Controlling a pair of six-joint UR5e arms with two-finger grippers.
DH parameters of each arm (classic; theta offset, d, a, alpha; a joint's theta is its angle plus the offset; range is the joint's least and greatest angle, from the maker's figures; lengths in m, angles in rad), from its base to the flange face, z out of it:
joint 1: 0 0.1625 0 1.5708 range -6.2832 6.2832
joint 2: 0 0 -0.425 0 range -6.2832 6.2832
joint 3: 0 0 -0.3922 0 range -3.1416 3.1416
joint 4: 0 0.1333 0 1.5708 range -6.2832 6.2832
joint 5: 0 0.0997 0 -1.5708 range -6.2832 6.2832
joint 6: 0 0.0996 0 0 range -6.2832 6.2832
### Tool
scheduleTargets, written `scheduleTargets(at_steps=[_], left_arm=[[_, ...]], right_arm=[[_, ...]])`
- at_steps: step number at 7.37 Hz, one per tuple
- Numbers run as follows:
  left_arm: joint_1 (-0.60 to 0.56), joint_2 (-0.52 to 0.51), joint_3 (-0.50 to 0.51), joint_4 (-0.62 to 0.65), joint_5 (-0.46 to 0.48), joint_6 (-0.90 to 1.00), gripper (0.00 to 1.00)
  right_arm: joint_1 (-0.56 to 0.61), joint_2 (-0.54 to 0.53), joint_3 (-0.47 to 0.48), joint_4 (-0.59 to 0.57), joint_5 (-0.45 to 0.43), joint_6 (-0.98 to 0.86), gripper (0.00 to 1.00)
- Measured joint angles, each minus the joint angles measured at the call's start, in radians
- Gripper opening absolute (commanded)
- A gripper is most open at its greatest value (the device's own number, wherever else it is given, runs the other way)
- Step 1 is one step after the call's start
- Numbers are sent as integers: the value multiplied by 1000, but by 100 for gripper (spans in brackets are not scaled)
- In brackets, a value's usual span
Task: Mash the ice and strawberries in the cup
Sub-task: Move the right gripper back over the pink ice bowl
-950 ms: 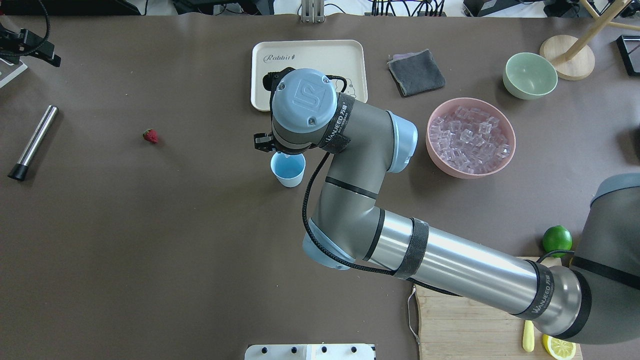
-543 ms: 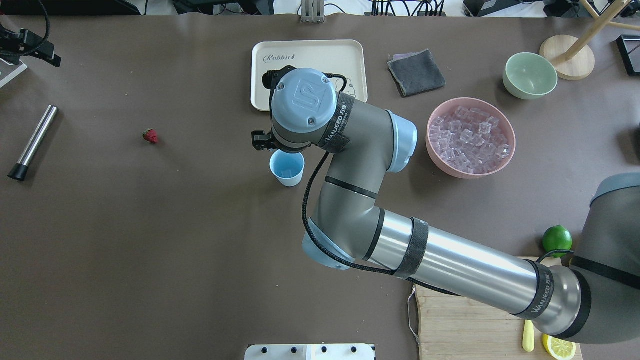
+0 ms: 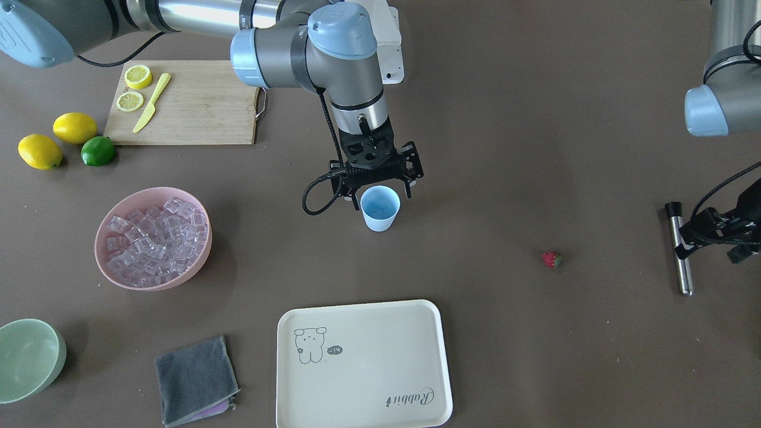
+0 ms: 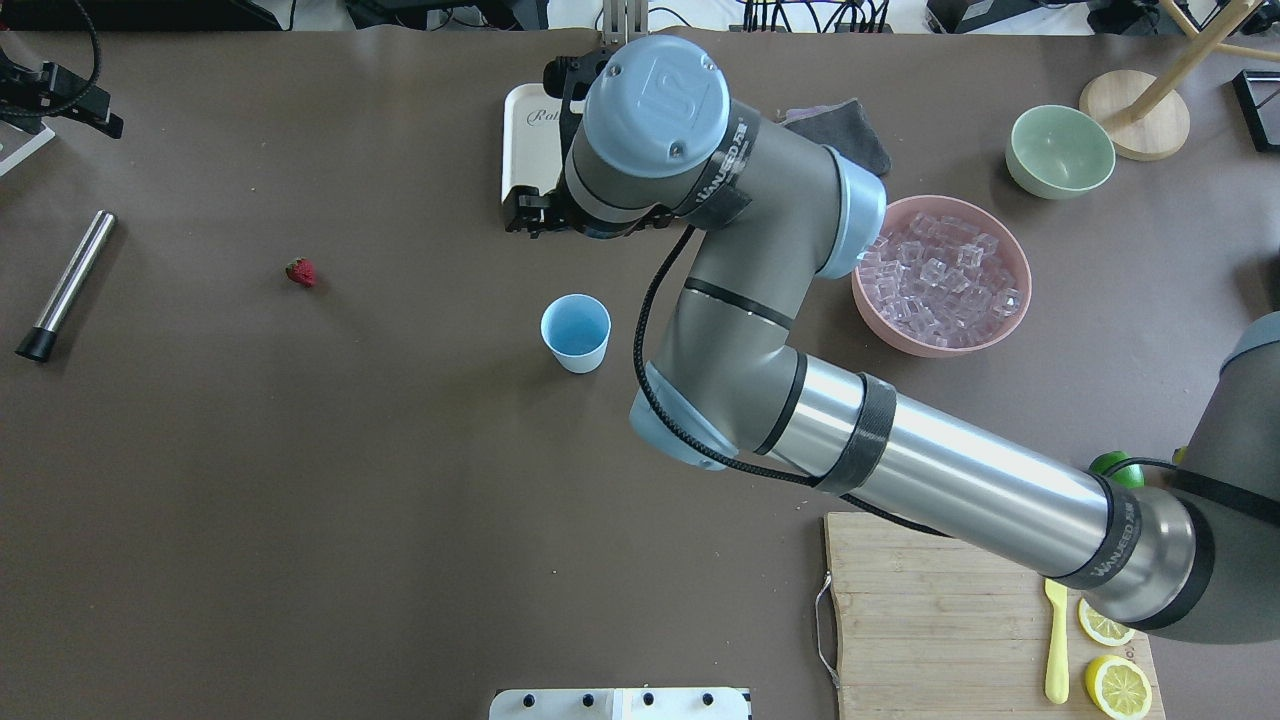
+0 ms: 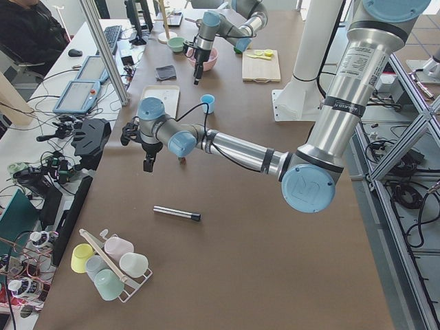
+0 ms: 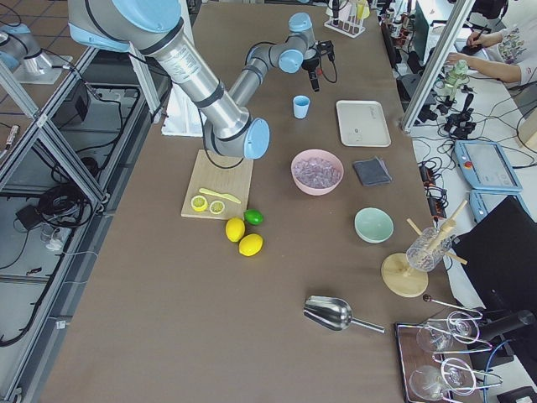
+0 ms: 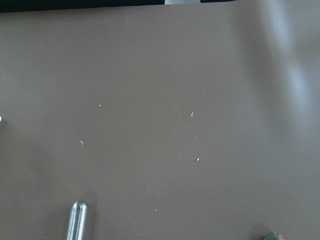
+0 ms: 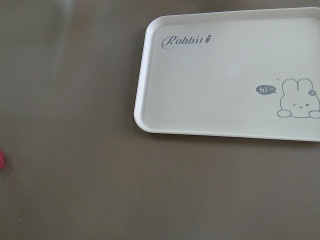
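You see R gripper [image 4: 528, 214] spread wide, empty, raised above cup [image 4: 575, 333] | strawberry [image 4: 300, 272] well left of cup | L gripper [image 3: 707, 235]: spread wide, empty

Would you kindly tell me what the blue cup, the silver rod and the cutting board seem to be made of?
The cup looks like matte plastic: uniform light blue, thin rim. The rod seems polished metal, with bright streaked reflections and a black, perhaps rubber, end. The cutting board looks like wood: pale visible grain.
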Motion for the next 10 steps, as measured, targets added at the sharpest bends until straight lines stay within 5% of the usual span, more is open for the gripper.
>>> scheduleTargets(at_steps=[3,5,7,8,9,10], left_arm=[[15,1,-2,-6,0,-32,98],[43,0,-8,-37,34,-103,98],[63,4,-11,-63,68,-122,98],[66,4,-12,-67,72,-123,98],[66,4,-12,-68,73,-123,98],[67,4,-12,-69,73,-122,98]], right_arm=[[233,-273,181,-14,239,-290,99],[382,-479,211,1,366,-606,98],[430,-589,210,20,352,-774,90],[417,-609,213,42,330,-761,90],[379,-620,214,80,295,-707,72],[328,-630,205,118,244,-657,72]])
